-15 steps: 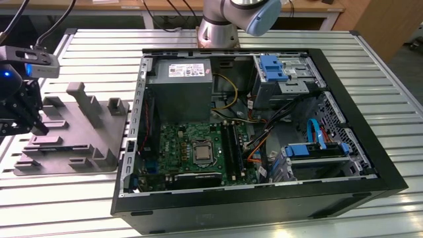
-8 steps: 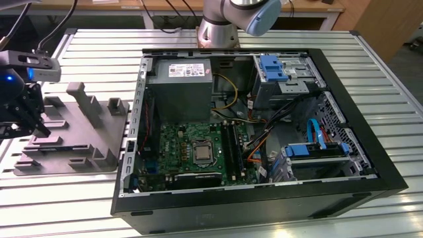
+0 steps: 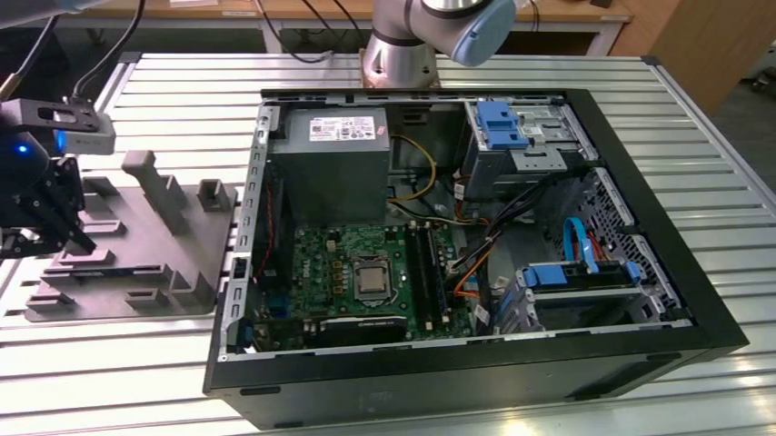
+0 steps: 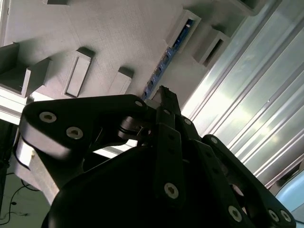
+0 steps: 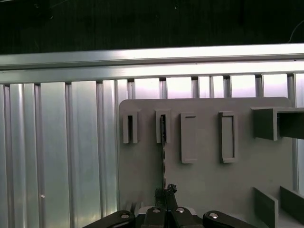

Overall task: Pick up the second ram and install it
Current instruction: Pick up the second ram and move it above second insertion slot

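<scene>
On slatted table (image 3: pixel 145 363), fixture plate (image 3: pixel 200 241) holding second ram (image 5: pixel 163 154), computer case (image 3: pixel 485 368)

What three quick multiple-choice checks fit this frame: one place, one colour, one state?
1. Where is the hand in the exterior view?
A) over the fixture plate
B) inside the PC case
C) above the power supply

2. What colour is the motherboard?
A) red
B) green
C) white

3. The second ram is:
A) seated in a motherboard slot
B) lying on the table slats
C) edge-on in the fixture plate's holders

Answers:
1 A: the hand hangs over the grey plate at the exterior view's left.
2 B: the board shows green.
3 C: the first wrist view shows a thin dark bar running from a holder on the plate.
</scene>
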You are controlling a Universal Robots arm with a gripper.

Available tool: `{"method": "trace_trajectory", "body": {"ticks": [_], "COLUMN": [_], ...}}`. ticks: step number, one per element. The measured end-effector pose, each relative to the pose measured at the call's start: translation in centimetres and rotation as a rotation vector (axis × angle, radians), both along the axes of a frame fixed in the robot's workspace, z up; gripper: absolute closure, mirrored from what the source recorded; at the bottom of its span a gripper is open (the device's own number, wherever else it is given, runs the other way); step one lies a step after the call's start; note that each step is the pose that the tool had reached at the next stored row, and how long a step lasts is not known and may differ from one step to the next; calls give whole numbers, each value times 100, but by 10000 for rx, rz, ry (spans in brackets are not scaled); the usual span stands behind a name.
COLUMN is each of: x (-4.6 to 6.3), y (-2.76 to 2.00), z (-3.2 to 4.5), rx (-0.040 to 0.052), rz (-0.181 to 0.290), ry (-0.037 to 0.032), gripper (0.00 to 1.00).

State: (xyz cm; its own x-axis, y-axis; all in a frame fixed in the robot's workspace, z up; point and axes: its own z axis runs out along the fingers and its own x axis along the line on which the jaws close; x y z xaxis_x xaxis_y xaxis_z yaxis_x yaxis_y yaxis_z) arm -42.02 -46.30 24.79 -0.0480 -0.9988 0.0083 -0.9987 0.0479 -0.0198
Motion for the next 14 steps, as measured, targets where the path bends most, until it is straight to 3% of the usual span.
{"method": "trace_trajectory", "body": {"ticks": [14], "x": [-12], "y": [0], "z": [-165], "rx": [1], "rz": [0], "ry": [-31], "gripper": [90]}}
